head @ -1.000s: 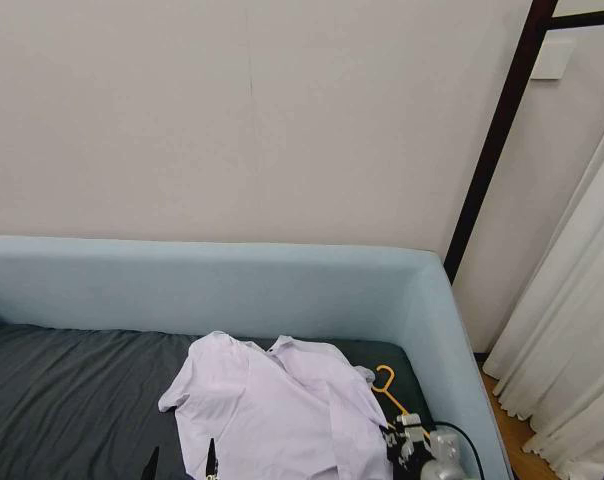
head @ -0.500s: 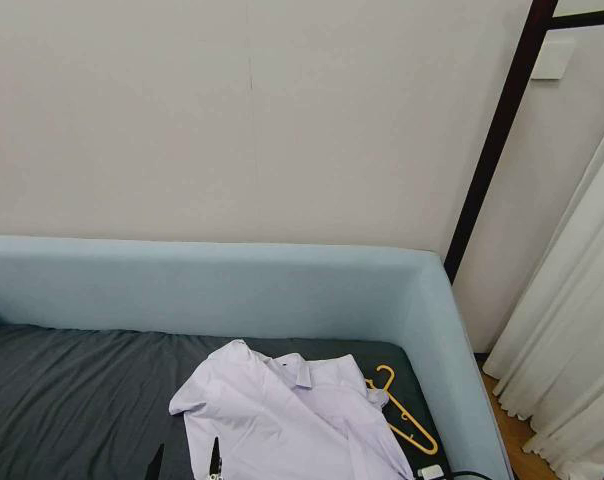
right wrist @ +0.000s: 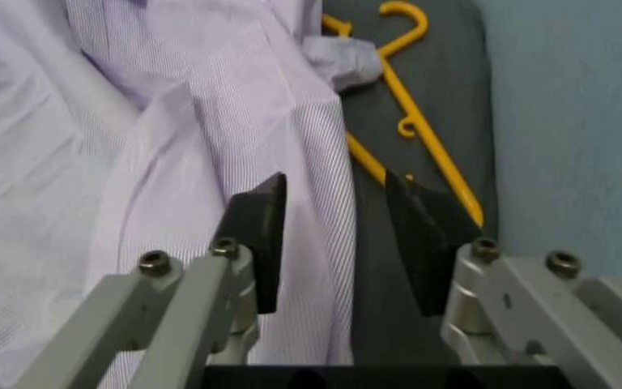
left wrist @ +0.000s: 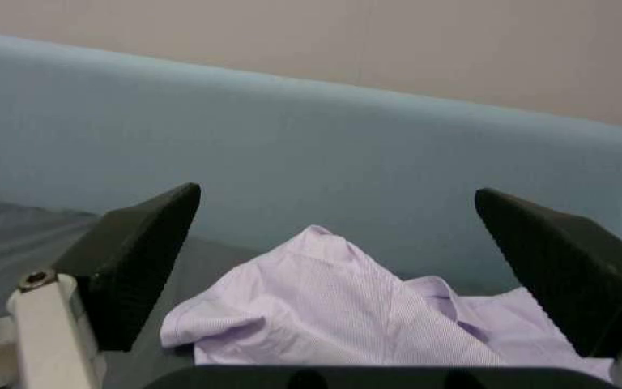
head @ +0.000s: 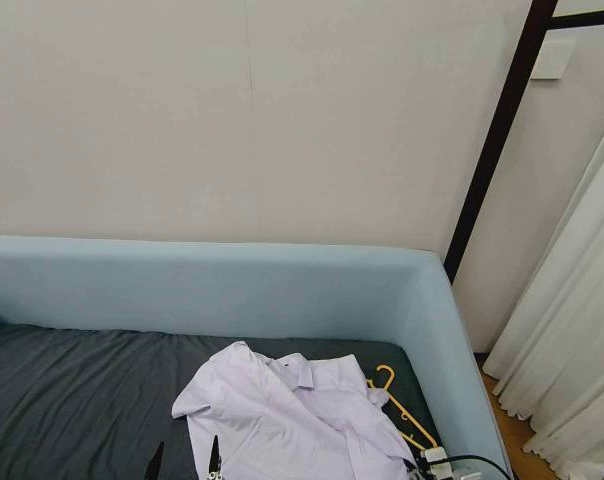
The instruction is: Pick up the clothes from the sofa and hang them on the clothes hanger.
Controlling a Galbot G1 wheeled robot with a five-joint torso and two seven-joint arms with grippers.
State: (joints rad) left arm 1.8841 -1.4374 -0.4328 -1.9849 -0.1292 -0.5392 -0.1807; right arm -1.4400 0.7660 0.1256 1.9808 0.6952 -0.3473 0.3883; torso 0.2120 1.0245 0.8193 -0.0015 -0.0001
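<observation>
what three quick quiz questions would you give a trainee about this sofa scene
1. True or false: the shirt lies on the sofa.
2. Where is the hanger? A) on the seat, partly under the shirt; B) on the floor; C) on the wall.
3. Fill in: the right gripper hovers over the shirt's edge with its fingers ____.

Key: 1 true; 2 A; 3 open.

The shirt (head: 292, 420) covers one arm of the yellow hanger (right wrist: 444, 162), and the head view's bottom edge cuts off its lower part.
</observation>
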